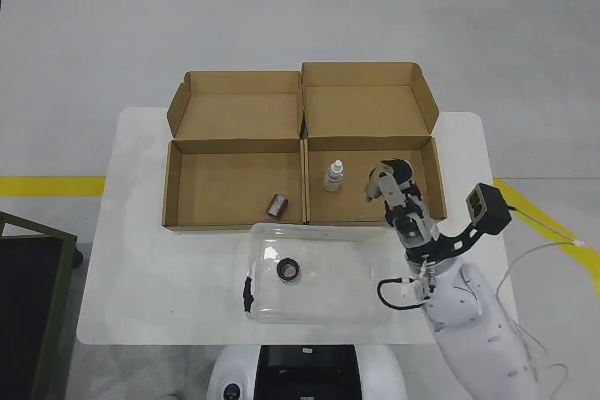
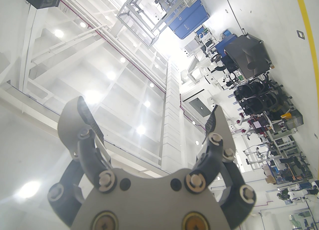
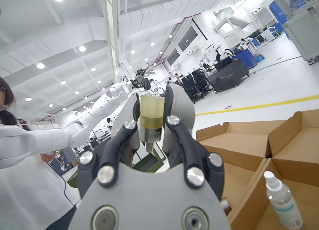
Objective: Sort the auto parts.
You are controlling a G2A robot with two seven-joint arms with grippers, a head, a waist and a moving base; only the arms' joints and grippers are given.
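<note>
Right end effector (image 3: 152,102) clamps a fitting (image 3: 150,118) above the box (image 1: 356,203). Dropped askew, it may topple the bottle (image 1: 334,176). Left end effector (image 2: 149,106) gapes wide.

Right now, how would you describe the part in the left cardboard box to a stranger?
On the white table stand two open cardboard boxes side by side. In the left box, near the wall shared with the right box, lies a short dark cylinder. It is alone there; the right box holds a spray bottle.
</note>
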